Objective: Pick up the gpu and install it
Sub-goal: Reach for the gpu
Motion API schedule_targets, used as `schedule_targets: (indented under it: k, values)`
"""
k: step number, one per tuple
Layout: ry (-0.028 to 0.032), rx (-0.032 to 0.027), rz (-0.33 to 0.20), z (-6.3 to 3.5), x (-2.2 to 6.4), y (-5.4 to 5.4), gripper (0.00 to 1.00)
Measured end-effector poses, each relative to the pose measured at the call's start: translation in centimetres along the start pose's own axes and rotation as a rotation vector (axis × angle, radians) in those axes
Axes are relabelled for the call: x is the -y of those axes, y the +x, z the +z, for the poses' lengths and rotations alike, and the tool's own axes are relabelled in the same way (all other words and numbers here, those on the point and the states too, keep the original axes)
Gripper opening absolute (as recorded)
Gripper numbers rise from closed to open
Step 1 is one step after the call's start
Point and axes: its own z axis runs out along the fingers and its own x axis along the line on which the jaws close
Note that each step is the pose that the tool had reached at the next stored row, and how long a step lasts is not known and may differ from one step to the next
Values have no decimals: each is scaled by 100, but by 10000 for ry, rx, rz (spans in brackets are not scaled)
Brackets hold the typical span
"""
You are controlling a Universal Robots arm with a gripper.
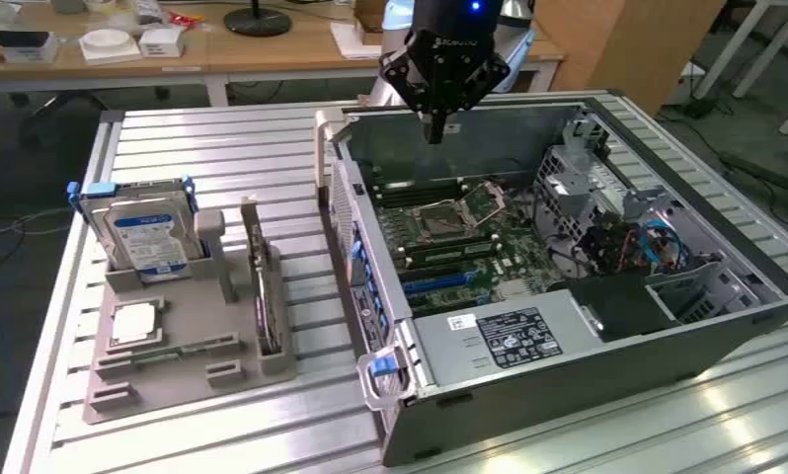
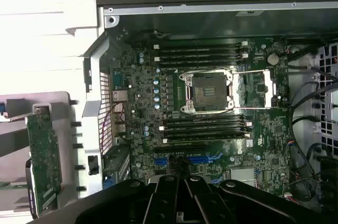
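Exterior view: hand (image 1: 433,130) hangs over the far end of the open PC case (image 1: 591,360), fingers pressed together, holding nothing. It's above the case interior, near the back wall, not touching the motherboard (image 1: 500,259).

The gpu (image 1: 260,296) sits well apart from the hand, outside the case on the exterior view's left. It stands on edge in a slot of the grey holder (image 1: 170,380) on the slatted counter (image 1: 223,148), untouched. Same holder also carries an upright hard drive (image 1: 146,237) w/ blue-white label and a small square CPU chip (image 1: 133,324) lying flat.

Wrist view: hand (image 2: 183,192) looks straight down at the board. CPU socket (image 2: 208,91) has its latch frame swung open, w/ memory slots on both sides of it. The gpu (image 2: 45,155) shows beyond the case wall, green circuit side facing the cam, in its holder.
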Motion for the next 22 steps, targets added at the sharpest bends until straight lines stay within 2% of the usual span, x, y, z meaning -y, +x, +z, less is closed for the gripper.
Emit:
schedule_targets:
  k: [11,22]
  values:
    - [1,0,2,-1,0,8,10]
    - [0,0,0,-4,13,140,10]
